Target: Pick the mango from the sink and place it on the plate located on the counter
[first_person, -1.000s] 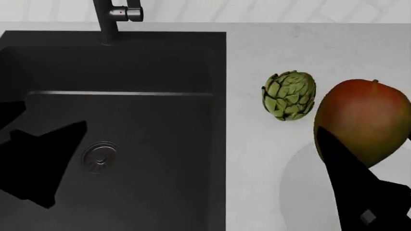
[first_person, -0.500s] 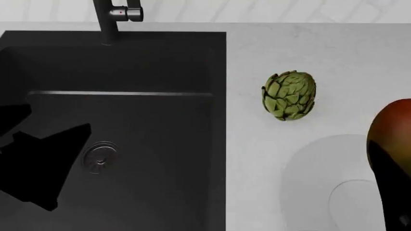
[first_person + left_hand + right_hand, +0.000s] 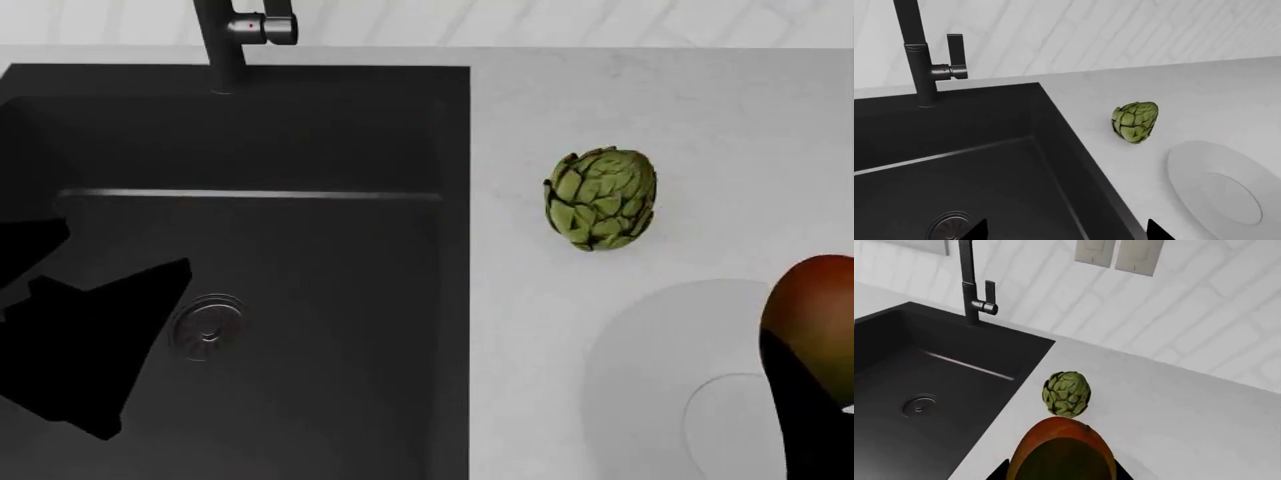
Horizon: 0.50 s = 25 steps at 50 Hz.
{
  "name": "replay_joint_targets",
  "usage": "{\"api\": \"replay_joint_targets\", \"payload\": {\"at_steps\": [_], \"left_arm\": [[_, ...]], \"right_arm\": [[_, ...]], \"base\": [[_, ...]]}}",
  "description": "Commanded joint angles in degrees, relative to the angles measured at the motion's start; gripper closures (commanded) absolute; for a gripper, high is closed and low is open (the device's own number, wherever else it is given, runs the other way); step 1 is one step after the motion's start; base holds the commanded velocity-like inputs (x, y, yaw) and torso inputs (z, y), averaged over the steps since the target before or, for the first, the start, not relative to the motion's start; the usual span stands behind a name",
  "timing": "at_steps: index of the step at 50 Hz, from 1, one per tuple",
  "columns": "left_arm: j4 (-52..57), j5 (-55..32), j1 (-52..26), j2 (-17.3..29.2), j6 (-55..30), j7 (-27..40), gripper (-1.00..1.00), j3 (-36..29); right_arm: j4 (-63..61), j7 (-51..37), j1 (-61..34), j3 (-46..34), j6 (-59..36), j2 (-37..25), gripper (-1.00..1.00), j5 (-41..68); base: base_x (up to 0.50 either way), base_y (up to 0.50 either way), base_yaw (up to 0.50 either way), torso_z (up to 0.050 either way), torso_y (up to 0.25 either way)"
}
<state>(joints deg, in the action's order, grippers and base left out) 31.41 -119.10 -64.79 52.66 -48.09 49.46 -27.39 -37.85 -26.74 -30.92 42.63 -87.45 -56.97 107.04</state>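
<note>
The red-orange mango (image 3: 811,300) hangs at the head view's right edge, over the white plate (image 3: 638,350) on the counter (image 3: 694,110). My right gripper (image 3: 817,420) is shut on it; its dark fingers flank the fruit (image 3: 1062,450) in the right wrist view. Whether the mango touches the plate is unclear. My left gripper (image 3: 94,330) hovers over the left side of the black sink (image 3: 320,290), open and empty, with its fingertips wide apart above the basin (image 3: 987,170). The plate (image 3: 1201,170) also shows in the left wrist view.
A green artichoke (image 3: 601,198) sits on the counter just behind the plate, right of the sink. The dark faucet (image 3: 224,40) stands at the sink's back rim. A round metal drain (image 3: 204,327) lies in the basin floor. A white tiled wall (image 3: 1174,315) backs the counter.
My right gripper has carried the mango rightward and lower, to the head view's right edge over the plate. The left gripper has barely shifted.
</note>
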Motion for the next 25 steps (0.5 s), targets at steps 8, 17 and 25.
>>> {"api": "replay_joint_targets", "payload": {"at_steps": [8, 17, 25], "left_arm": [[-0.68, -0.59, 0.52, -0.73, -3.1, 2.4, -1.0, -0.2], [-0.61, -0.94, 0.4, -0.83, -2.84, 2.39, -1.0, -0.24], [-0.98, -0.7, 0.03, -1.26, -3.0, 1.92, -1.0, -0.46]], "right_arm": [[-1.91, 9.46, 3.85, -3.13, 0.93, 3.53, 1.0, -16.94], [-2.8, 14.9, 6.76, -6.54, 3.68, 4.12, 1.0, -26.29], [-2.77, 18.14, 9.44, -10.12, 6.67, 4.41, 1.0, -32.6]], "base": [[0.0, 0.0, 0.0, 0.0, 0.0], [0.0, 0.0, 0.0, 0.0, 0.001], [0.0, 0.0, 0.0, 0.0, 0.0]]}}
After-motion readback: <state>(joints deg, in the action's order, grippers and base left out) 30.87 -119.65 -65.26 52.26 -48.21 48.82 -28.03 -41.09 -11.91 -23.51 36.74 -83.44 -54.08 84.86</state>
